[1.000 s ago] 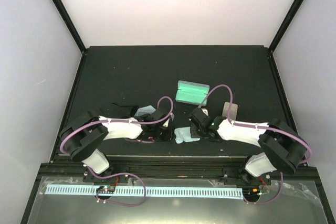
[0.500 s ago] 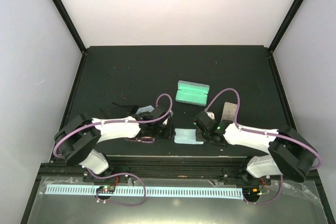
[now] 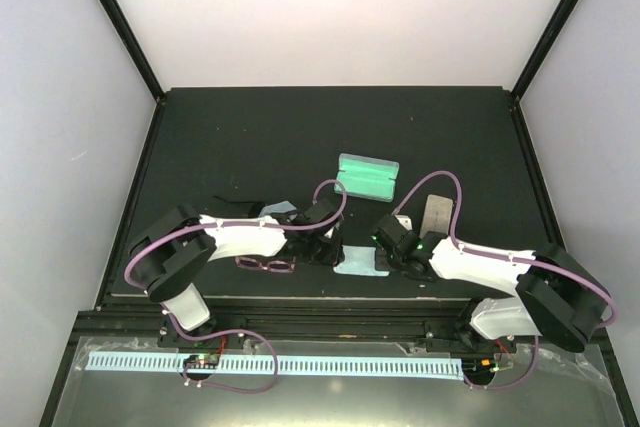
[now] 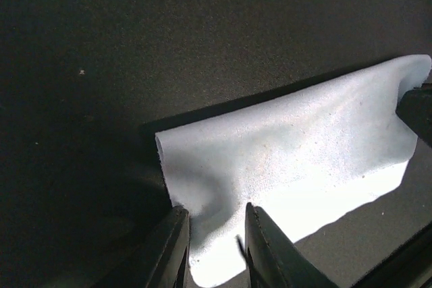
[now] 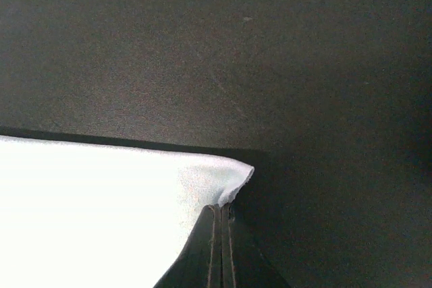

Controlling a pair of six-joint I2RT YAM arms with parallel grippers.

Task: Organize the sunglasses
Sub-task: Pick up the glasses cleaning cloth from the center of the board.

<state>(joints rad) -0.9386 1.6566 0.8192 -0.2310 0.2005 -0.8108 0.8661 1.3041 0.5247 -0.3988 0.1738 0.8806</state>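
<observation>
The pink-maroon sunglasses [image 3: 265, 265] lie on the black table near the front edge, just left of my left gripper [image 3: 326, 247]. The black sunglasses [image 3: 238, 205] lie further back on the left, hard to make out. A light blue cloth [image 3: 358, 261] lies between my two grippers. In the left wrist view my left gripper [image 4: 216, 241] is open, its fingers [image 4: 174, 251] straddling the near edge of the cloth [image 4: 297, 160]. My right gripper [image 5: 221, 224] is shut on a corner of the cloth [image 5: 101, 214].
An open case with a green inside [image 3: 366, 176] lies behind the grippers. A beige-grey case [image 3: 438, 213] lies to the right, by the right arm. A second light blue cloth [image 3: 280, 209] shows behind the left arm. The table's front rail is close.
My left gripper has moved right, away from the pink-maroon sunglasses, to the cloth's left edge. The right gripper has shifted right with the cloth's corner, and the cloth now lies flatter.
</observation>
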